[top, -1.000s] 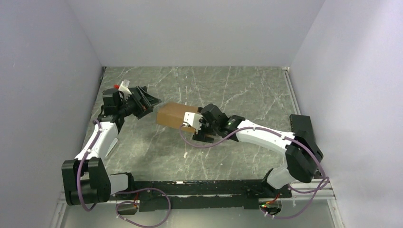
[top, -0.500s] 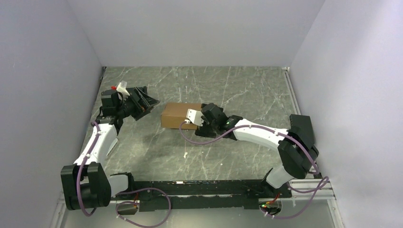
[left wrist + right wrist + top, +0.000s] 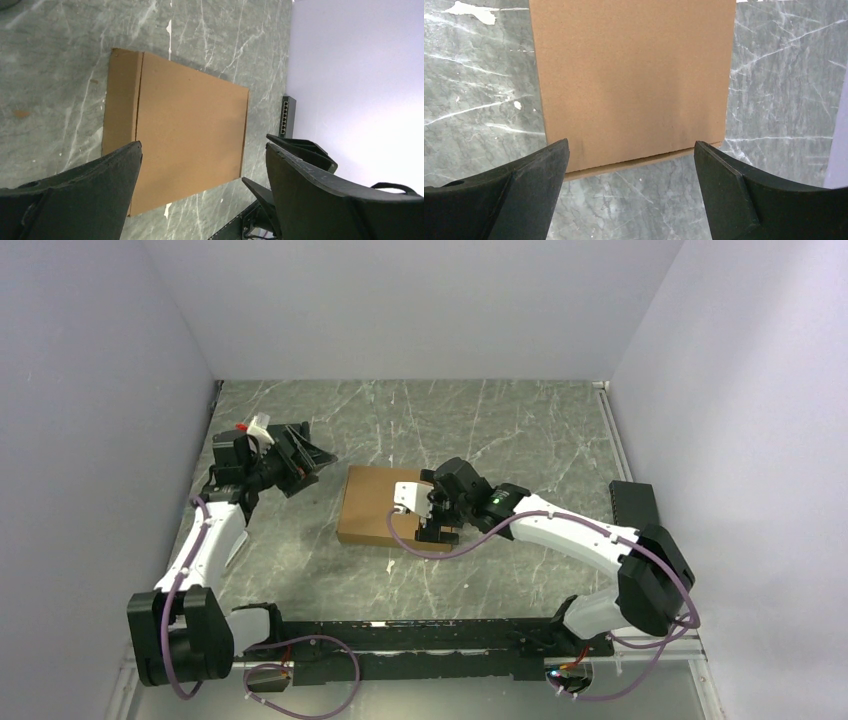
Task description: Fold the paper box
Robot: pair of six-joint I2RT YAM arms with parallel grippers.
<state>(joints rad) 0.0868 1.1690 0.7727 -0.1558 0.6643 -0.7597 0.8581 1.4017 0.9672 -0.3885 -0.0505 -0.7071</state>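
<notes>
Throughout, white shells (image 3: 205,540), black joints (image 3: 640,580) and purple cables (image 3: 440,552) are seen; just behind the right gripper (image 3: 631,150) a green dot (image 3: 493,502), perhaps an LED, is lit.

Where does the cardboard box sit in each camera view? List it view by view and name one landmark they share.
Top external: the cardboard box lies flat near the middle of the picture.
Left wrist: it fills the centre, seen between the open left pincer.
Right wrist: it fills the top centre, above the open right pincer.
Shared landmark: the grey marble tabletop with white veins, under the box in all three.
</notes>
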